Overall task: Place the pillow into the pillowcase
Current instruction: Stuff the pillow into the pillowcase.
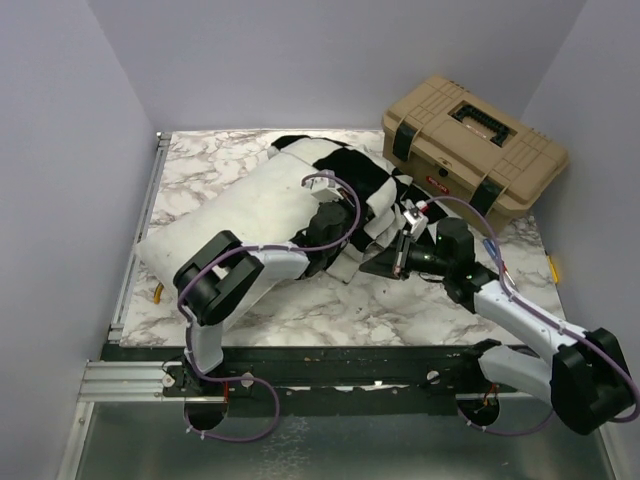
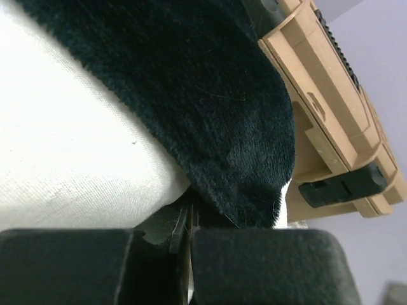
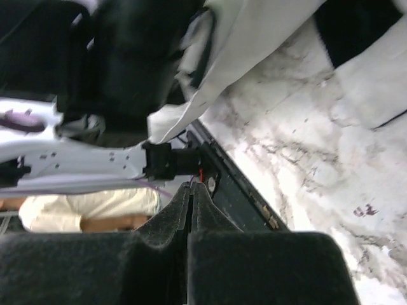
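The white pillow (image 1: 240, 215) lies across the left middle of the table, its far end inside the black-and-white checked pillowcase (image 1: 350, 175). My left gripper (image 1: 338, 205) is at the case's mouth. In the left wrist view it (image 2: 184, 219) is shut, its tips pinching the black plush edge of the pillowcase (image 2: 210, 108) beside the pillow (image 2: 70, 146). My right gripper (image 1: 375, 265) is well above the table, just right of the case. In the right wrist view it (image 3: 191, 189) is shut with nothing in it, and a white flap of the pillowcase (image 3: 235, 57) hangs above its tips.
A tan toolbox (image 1: 473, 150) stands at the back right, close behind the pillowcase, also in the left wrist view as the toolbox (image 2: 331, 114). The marble table (image 1: 330, 310) ends in a dark rail at the near edge. The left arm (image 3: 70, 159) crosses the right wrist view.
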Controlling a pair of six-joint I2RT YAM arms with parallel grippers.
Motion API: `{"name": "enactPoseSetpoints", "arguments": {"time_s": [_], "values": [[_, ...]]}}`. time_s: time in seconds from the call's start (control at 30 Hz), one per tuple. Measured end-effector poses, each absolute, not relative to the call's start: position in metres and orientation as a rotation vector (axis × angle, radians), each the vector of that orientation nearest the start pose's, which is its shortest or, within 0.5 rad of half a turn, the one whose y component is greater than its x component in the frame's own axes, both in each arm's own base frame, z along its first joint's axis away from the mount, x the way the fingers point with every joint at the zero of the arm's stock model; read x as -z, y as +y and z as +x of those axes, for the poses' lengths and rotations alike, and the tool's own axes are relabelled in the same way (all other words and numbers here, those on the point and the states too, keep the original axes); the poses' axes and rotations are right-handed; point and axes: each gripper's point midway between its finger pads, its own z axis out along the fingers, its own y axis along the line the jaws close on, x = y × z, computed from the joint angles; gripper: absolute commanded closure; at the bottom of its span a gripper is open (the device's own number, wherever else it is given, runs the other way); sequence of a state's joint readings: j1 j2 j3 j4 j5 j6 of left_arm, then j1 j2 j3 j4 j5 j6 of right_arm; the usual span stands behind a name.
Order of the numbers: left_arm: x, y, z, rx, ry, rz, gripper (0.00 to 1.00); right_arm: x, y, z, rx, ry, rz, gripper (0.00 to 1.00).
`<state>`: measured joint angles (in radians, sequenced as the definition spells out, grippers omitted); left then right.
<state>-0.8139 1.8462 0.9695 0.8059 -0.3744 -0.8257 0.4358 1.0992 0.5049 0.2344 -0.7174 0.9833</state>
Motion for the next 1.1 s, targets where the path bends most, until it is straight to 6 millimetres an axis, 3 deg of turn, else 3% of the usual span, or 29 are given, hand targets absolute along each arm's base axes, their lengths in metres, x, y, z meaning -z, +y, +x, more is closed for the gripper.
{"name": "enactPoseSetpoints", "arguments": {"time_s": [0.17, 0.2, 0.33, 0.4, 0.47, 0.6, 0.77, 0.97, 1.1], "values": [[-0.162, -0.388, 0.418, 0.930, 1.693, -0.322, 1.00, -0.193, 0.250, 0.188, -1.618, 2.188, -0.018, 1.00], [-0.161, -0.390, 0.420, 0.930, 1.691, -0.323, 1.00, -0.193, 0.246, 0.185, -1.586, 2.194, -0.016, 0.94], [-0.159, -0.392, 0.422, 0.927, 1.689, -0.326, 1.00, -0.178, 0.225, 0.194, -1.333, 2.270, 0.067, 0.44], [-0.156, -0.388, 0.419, 0.918, 1.694, -0.331, 1.00, -0.167, 0.212, 0.207, -1.172, 2.293, 0.110, 0.27], [-0.150, -0.380, 0.412, 0.904, 1.707, -0.342, 1.00, -0.154, 0.199, 0.220, -1.024, 2.307, 0.129, 0.19], [-0.147, -0.365, 0.399, 0.897, 1.722, -0.362, 1.00, -0.131, 0.181, 0.252, -0.775, 2.336, 0.147, 0.15], [-0.157, -0.359, 0.394, 0.918, 1.707, -0.386, 1.00, -0.116, 0.176, 0.298, -0.590, 2.330, 0.135, 0.19], [-0.160, -0.359, 0.393, 0.925, 1.703, -0.390, 1.00, -0.108, 0.189, 0.349, -0.535, 2.290, 0.113, 0.21], [-0.160, -0.359, 0.393, 0.924, 1.702, -0.388, 1.00, -0.091, 0.197, 0.359, -0.541, 2.315, 0.129, 0.25]]}}
